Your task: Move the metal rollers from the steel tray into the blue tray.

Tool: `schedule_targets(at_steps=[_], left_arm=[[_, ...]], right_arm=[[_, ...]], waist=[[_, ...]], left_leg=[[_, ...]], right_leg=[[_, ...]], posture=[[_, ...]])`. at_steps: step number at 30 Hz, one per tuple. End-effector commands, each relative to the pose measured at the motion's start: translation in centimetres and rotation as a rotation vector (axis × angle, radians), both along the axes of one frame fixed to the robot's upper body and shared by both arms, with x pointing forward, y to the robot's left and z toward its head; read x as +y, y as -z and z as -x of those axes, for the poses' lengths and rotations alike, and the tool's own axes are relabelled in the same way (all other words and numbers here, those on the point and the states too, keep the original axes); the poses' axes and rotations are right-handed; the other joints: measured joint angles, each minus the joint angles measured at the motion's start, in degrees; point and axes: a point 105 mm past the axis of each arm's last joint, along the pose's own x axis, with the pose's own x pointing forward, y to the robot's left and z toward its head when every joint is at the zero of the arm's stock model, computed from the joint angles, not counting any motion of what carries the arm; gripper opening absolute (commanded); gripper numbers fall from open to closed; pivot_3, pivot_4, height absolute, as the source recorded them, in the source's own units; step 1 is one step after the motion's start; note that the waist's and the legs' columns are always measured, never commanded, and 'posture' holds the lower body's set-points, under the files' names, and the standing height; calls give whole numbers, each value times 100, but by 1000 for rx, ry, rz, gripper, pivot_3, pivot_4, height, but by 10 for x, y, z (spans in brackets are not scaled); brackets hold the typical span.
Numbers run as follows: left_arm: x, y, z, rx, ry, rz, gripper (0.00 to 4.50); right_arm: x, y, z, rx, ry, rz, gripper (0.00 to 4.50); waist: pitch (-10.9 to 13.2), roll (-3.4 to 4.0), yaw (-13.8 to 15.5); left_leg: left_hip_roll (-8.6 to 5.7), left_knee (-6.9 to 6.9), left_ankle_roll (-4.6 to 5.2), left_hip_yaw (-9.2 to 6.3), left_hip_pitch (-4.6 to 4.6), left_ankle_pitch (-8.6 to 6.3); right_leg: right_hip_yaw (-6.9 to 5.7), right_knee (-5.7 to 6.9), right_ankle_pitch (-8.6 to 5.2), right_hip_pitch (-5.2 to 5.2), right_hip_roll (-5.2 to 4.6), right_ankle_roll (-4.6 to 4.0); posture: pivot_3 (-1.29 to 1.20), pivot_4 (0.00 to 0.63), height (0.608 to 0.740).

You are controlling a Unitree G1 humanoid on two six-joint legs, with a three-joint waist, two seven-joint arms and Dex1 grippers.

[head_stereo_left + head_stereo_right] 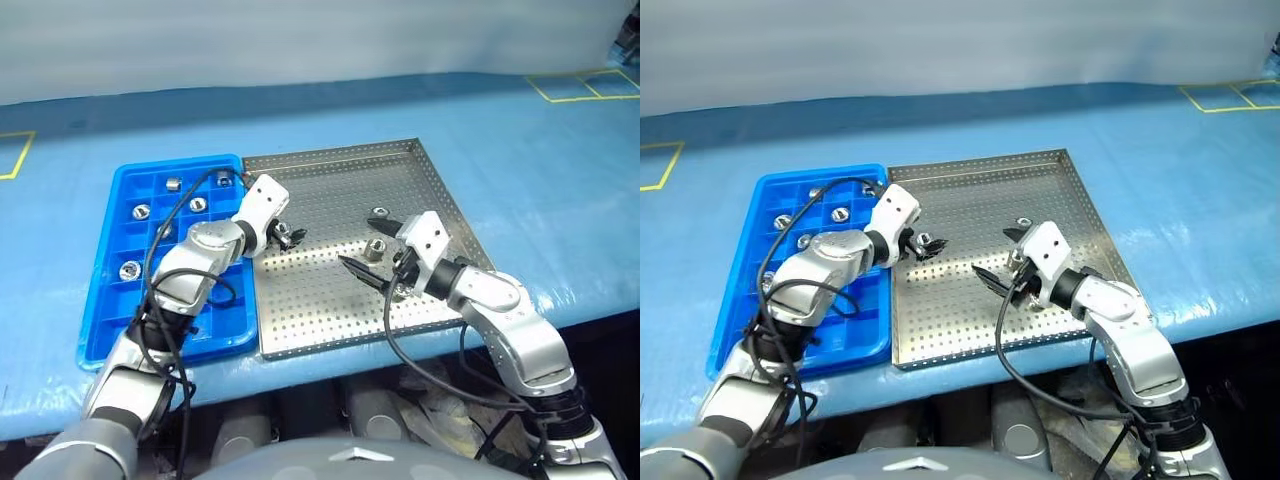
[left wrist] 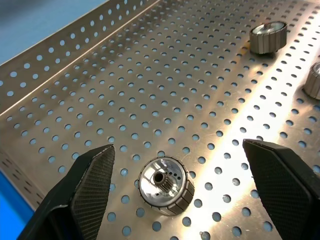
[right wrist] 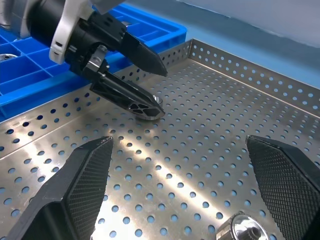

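The steel tray lies mid-table with the blue tray against its left side. My left gripper is open low over the steel tray's left part. A metal roller lies on end between its fingers, untouched. My right gripper is open over the tray's middle, with another roller by its fingers. Two more rollers lie further across the perforated floor. Several rollers sit in the blue tray's far cells. The right wrist view shows the left gripper straddling its roller.
Both trays rest on a blue-covered table whose front edge runs just below them. Yellow tape squares mark the cover at the back right and far left. Black cables loop off both wrists; the left one hangs over the blue tray.
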Motion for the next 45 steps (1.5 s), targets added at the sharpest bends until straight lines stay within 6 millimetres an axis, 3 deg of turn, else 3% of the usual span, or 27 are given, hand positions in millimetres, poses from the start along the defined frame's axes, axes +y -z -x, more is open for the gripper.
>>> schedule_targets(at_steps=[1, 16, 19, 21, 25, 28, 31, 32, 39, 45], left_arm=[[-3, -7, -9, -49, 14, -47, 4437], [1, 16, -12, 65, -19, -112, 4437], [1, 17, -12, 73, -22, -110, 3858], [1, 17, -11, 76, -20, -108, 3229], [1, 17, -10, 76, -21, -105, 3229], [1, 17, -10, 76, -26, -93, 2652], [-1, 16, -10, 75, -18, -85, 1697], [-2, 15, -9, 72, -9, -78, 1702], [-12, -1, 0, 45, 54, 47, 1702], [-11, -54, 19, -89, 136, 311, 1702]], right_arm=[[0, -15, 2, -66, 1, -21, 4500], [2, -17, 0, -75, 5, -26, 4500], [3, -18, -1, -77, 3, -26, 4500], [3, -18, -1, -79, 3, -25, 4500], [3, -18, -1, -80, 3, -24, 4500], [3, -18, -1, -82, 3, -24, 4500], [3, -19, -2, -83, 4, -25, 4500], [3, -19, -2, -84, 3, -25, 4500], [6, -19, -2, -86, 2, -33, 4500], [9, -16, 1, -78, 1, -48, 4500]], waist=[[0, 0, -71], [0, 0, -177], [0, 0, -175], [0, 0, -174], [0, 0, -162], [0, 0, -160], [0, 0, -162], [0, 0, -162], [0, 0, -164], [0, 2, -178]], left_leg=[[0, 0, 1, 0, 0, -1], [0, 0, 3, -1, 0, -2], [0, 0, 3, -2, 0, -2], [0, 0, 3, -2, 0, -1], [0, 0, 2, -2, 0, -1], [0, 0, 2, -2, 0, -1], [0, 0, 2, -2, 0, -1], [0, 0, 2, -2, 0, -1], [0, 0, 2, -2, 0, -1], [1, 0, -7, -2, -2, 3]], right_leg=[[1, 0, 0, 0, 0, 1], [4, 2, 4, -1, -5, 7], [5, 2, 4, -1, -6, 7], [6, 3, 5, -1, -6, 8], [6, 5, 5, -2, -7, 8], [6, 5, 5, -2, -11, 8], [6, 5, 5, -2, -24, 8], [6, 5, 5, -2, -25, 8], [6, 5, 5, -4, -35, 8], [8, 6, 5, -7, -41, 8]], posture=[[-322, 150, 740], [-312, 150, 740], [-312, 150, 740], [-304, 150, 740], [-304, 150, 740], [-305, 150, 740], [-306, 150, 740], [-305, 150, 740], [-317, 150, 740], [-316, 150, 740]])
